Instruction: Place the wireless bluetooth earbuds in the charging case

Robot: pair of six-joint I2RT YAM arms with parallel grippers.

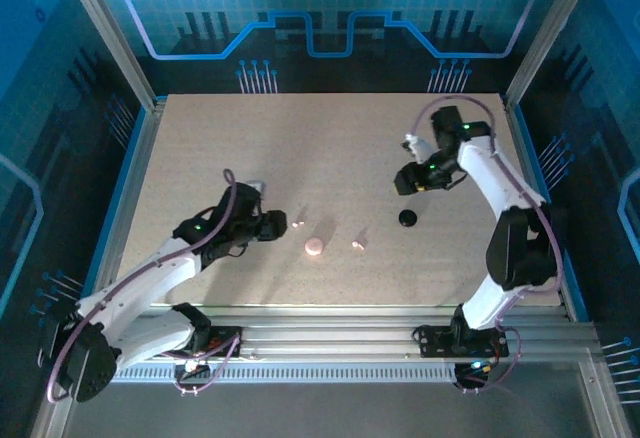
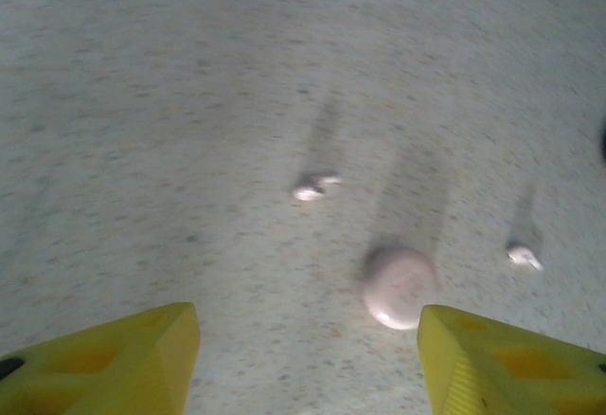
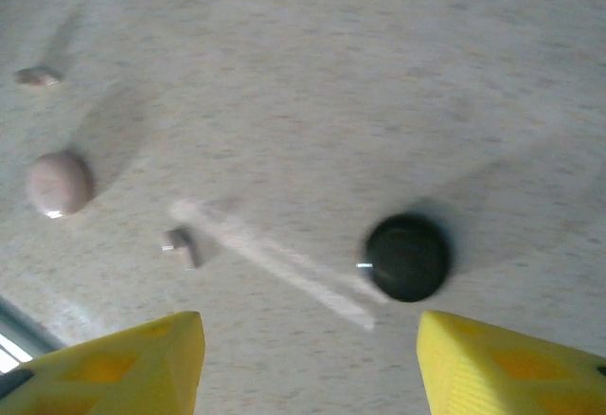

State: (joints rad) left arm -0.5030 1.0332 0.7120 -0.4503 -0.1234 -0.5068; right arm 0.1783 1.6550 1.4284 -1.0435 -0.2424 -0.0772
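Left fingers (image 2: 114, 363), right fingers (image 3: 511, 363) apart — both empty.

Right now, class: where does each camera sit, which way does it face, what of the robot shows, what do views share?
Top external: above and behind the robot, looking down on the table; left arm and right arm show.
Left wrist: on the left arm, facing the pink case past the left end effector.
Right wrist: on the right arm, facing the black case past the right end effector.
Shared: the pink case.
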